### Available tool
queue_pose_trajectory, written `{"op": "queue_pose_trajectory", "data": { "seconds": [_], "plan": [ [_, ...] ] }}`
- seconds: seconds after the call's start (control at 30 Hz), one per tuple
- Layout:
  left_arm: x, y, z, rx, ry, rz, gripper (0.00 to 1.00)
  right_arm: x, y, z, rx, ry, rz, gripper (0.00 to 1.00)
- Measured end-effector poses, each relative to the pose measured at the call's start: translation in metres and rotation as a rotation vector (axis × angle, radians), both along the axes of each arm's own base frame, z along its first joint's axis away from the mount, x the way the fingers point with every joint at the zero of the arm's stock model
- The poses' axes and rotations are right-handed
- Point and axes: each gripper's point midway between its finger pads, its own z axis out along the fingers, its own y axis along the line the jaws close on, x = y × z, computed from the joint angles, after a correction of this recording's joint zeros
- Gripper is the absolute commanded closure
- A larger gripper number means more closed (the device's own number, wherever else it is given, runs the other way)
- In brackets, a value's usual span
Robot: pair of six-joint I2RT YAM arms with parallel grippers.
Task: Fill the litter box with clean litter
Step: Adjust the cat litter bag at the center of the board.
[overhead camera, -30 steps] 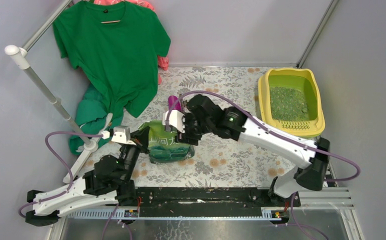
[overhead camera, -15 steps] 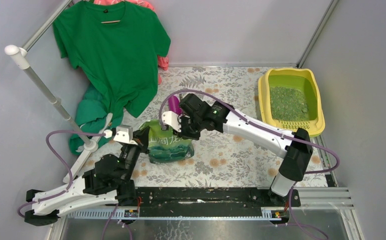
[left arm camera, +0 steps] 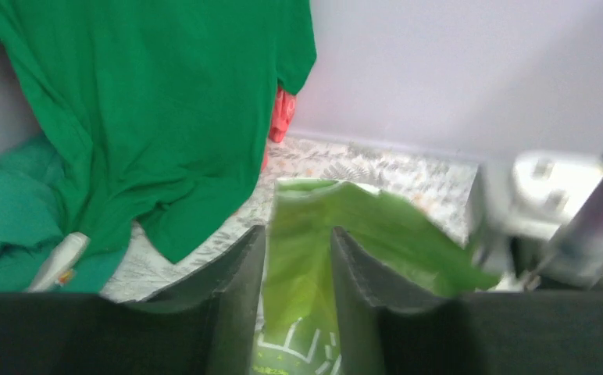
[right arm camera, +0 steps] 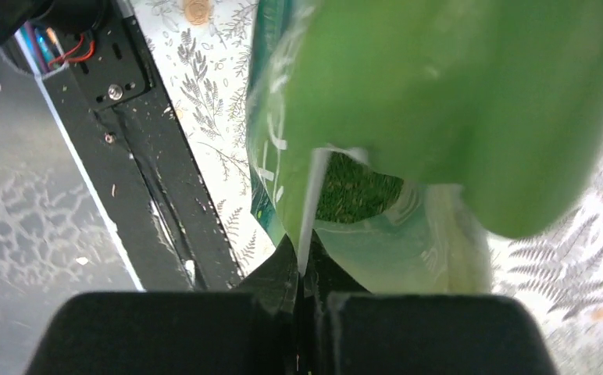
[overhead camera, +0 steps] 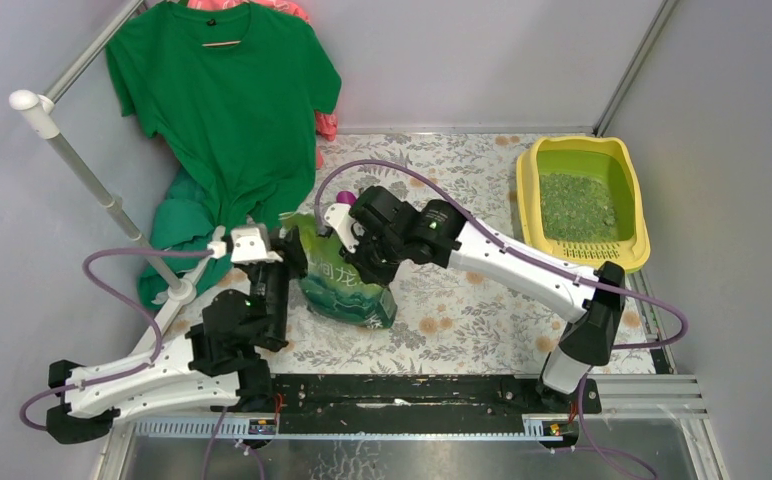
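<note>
The bag (overhead camera: 342,285) is held by the right gripper only near the middle of the table (overhead camera: 462,320), on its left half, and it stands almost upright with its mouth upward. The left gripper (left arm camera: 298,238) is opening at the left edge of the bag; in the left wrist view the green foil fills the narrow gap between the two fingers. The right gripper (right arm camera: 305,273) is pressed almost fully together on a thin pale lip of the mouth, and past this lip some litter (right arm camera: 357,191) is seen inside the bag.

The box (overhead camera: 528,200) is placed at the far right corner of the table, well apart from the bag. A grainy green layer is spread over the middle of its floor, while the walls around it are bare, so the box is judged to be only partly filled.

The step in hand is judged to be the gripping and opening of the bag, before any pouring. For the next move, the bag should be carried to the right until its mouth is above the box, and only then tilted. The right grip must be kept firm, because the foil looks smooth and the bag may sag. If it is tilted too early, litter may be spilled on the table.
</note>
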Motion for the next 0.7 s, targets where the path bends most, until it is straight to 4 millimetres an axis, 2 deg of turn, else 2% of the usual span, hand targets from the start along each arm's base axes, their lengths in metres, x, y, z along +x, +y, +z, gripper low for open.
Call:
{"op": "queue_pose_trajectory", "data": {
  "seconds": [0.03, 0.07, 0.17, 0.37, 0.53, 0.7],
  "plan": [
    [0.002, 0.002, 0.007, -0.021, -0.01, 0.027, 0.21, -0.001, -0.001, 0.0, -0.005, 0.009, -0.042, 1.0],
    [0.004, 0.005, 0.017, -0.062, -0.02, 0.059, 0.04, -0.001, -0.001, -0.001, -0.011, 0.017, -0.079, 1.0],
    [0.01, 0.012, 0.038, -0.129, -0.025, 0.15, 0.01, -0.008, -0.008, -0.009, -0.037, 0.063, -0.199, 1.0],
    [0.014, 0.018, 0.051, -0.263, 0.03, 0.218, 0.01, -0.005, -0.012, -0.013, 0.008, 0.092, -0.387, 1.0],
    [0.011, 0.014, 0.02, -0.297, 0.095, 0.189, 0.03, 0.005, -0.005, -0.017, 0.03, 0.084, -0.481, 1.0],
    [0.006, 0.006, -0.044, -0.286, 0.201, 0.153, 0.09, 0.024, 0.026, -0.007, 0.049, 0.065, -0.498, 1.0]
  ]
}}
